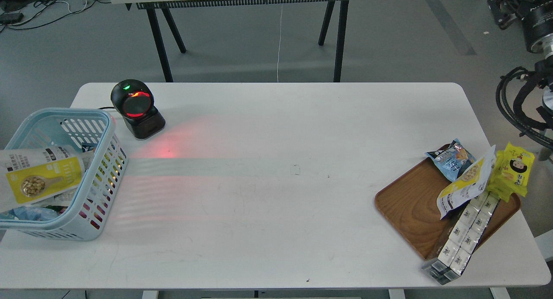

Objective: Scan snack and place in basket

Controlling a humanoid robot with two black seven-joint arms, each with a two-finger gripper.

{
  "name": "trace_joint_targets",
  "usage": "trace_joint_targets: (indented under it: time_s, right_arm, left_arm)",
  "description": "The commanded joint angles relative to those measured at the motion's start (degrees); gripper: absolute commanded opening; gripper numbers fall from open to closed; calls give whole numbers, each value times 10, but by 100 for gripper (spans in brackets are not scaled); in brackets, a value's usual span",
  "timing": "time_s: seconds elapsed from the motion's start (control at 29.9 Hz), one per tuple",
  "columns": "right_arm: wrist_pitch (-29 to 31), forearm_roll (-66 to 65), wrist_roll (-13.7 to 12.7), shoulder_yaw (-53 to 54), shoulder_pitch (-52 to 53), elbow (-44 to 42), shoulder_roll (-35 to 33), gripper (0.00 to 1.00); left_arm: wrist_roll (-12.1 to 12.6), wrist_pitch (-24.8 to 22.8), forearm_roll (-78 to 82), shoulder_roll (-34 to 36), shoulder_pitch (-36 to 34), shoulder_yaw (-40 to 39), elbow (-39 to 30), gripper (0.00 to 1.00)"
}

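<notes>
The snack (43, 180), a pouch with a yellow lower part, a white upper part and a picture of nuts, lies flat on top of other packets inside the light blue basket (106, 169) at the table's left edge. No gripper touches it. My left gripper is out of view. My right arm shows at the top right corner, off the table; its dark far end (501, 9) is too small to tell open from shut. A second pouch of the same kind (466, 182) lies on the wooden tray.
A black barcode scanner (136, 109) with a red window stands by the basket's back right corner and throws red light on the table. The wooden tray (410, 204) at the right holds a small blue bag (449, 158), a yellow cartoon-face packet (516, 169) and long white packs (466, 230).
</notes>
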Motion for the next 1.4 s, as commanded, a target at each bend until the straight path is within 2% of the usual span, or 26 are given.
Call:
trace_joint_targets:
  time_s: [0.0, 0.2, 0.37, 0.54, 0.77, 1.0, 1.17, 1.37]
  right_arm:
    - [1, 0, -2, -2, 4, 0, 1, 99]
    - [3, 0, -4, 1, 5, 0, 7, 99]
    - [-9, 1, -4, 5, 7, 1, 13, 99]
    - [-19, 0, -2, 21, 9, -1, 36, 99]
    - [-17, 1, -4, 24, 8, -8, 46, 99]
    - [0, 6, -31, 26, 7, -52, 62, 99]
    - [12, 9, -33, 45, 7, -87, 110, 99]
    - [7, 9, -32, 49, 8, -88, 120, 99]
  left_arm:
    - [0, 0, -150, -67, 0, -2, 79, 100]
    - [0, 0, -296, -143, 2, -45, 148, 100]
    - [26, 0, -389, -211, 10, -84, 198, 100]
    - [33, 0, -460, -274, 20, -89, 272, 100]
    - [80, 0, -545, -357, 55, -119, 348, 100]
    - [89, 0, -547, -397, 89, -130, 381, 100]
    - [89, 0, -547, -404, 93, -130, 381, 100]
    - [87, 0, -546, -395, 93, -129, 374, 100]
